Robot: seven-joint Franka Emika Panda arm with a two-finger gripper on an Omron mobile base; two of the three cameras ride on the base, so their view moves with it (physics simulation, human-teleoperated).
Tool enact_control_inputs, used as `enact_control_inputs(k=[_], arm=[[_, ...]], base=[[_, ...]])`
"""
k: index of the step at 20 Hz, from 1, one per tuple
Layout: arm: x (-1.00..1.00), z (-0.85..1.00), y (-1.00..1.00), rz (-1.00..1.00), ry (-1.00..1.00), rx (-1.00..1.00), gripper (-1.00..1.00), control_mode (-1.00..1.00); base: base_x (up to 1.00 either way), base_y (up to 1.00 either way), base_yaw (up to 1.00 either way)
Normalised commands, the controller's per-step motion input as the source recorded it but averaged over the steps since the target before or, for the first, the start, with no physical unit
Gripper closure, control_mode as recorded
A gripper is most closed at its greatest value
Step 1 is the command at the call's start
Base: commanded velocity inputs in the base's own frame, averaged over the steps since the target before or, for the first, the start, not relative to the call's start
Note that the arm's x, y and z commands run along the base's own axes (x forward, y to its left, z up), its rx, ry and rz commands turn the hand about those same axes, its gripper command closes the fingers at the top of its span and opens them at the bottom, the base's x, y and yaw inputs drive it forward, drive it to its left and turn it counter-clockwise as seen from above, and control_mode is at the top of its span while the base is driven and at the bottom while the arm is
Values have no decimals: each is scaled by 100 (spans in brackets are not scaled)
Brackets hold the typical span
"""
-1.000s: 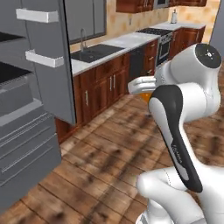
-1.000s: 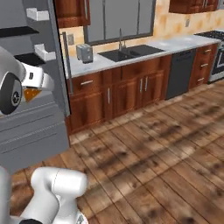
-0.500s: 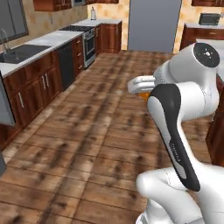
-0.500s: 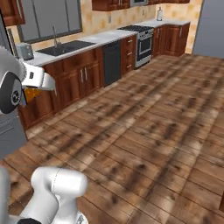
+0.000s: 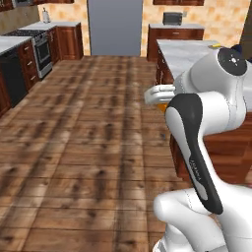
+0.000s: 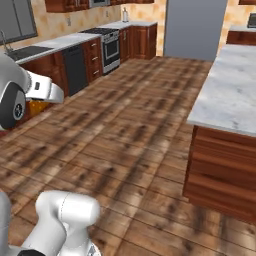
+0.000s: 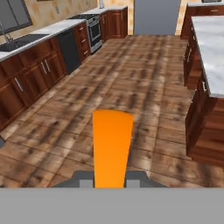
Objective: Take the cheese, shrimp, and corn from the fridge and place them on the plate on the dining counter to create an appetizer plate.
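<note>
**Cheese held in narrow jaws above the wood floor**

The wood floor (image 7: 131,87) is the largest thing; it lies below and ahead of the jaws and reaches to the far wall. The dining counter (image 7: 212,48) stands to the right of the jaws in the hand view, a pale marble slab on a brown wood base; it is well apart from the gripper. In the right base view the same counter (image 6: 230,95) is on the right side, and in the left base view a part of its top (image 5: 184,49) shows behind the arm. A tall grey panel (image 7: 156,17) stands far ahead of the jaws, at the end of the floor. To the left of the jaws runs the wall counter with dark wood cabinets (image 7: 35,74), a black dishwasher (image 7: 70,50) and a stove (image 7: 94,30) further along.

The gripper (image 7: 112,180) has its jaws set narrow, closed on the cheese (image 7: 112,146). The cheese is an orange wedge that rises straight up from between the two finger tips (image 7: 86,183). In the left base view a small piece of orange (image 5: 161,106) shows under the white hand, and in the right base view an orange piece (image 6: 36,107) also shows below the hand.

No brand, label or writing can be read on any thing here.
</note>
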Motion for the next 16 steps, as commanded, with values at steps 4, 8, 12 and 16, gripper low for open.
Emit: enact_control_inputs(k=[4,8,12,16], arm=[[0,0,0,0,0,0,100,100],[0,0,0,0,0,0,100,100],[0,0,0,0,0,0,100,100],[0,0,0,0,0,0,100,100]], base=[[0,-100,-30],[0,-100,-30],[0,-100,-27],[13,-100,-23]])
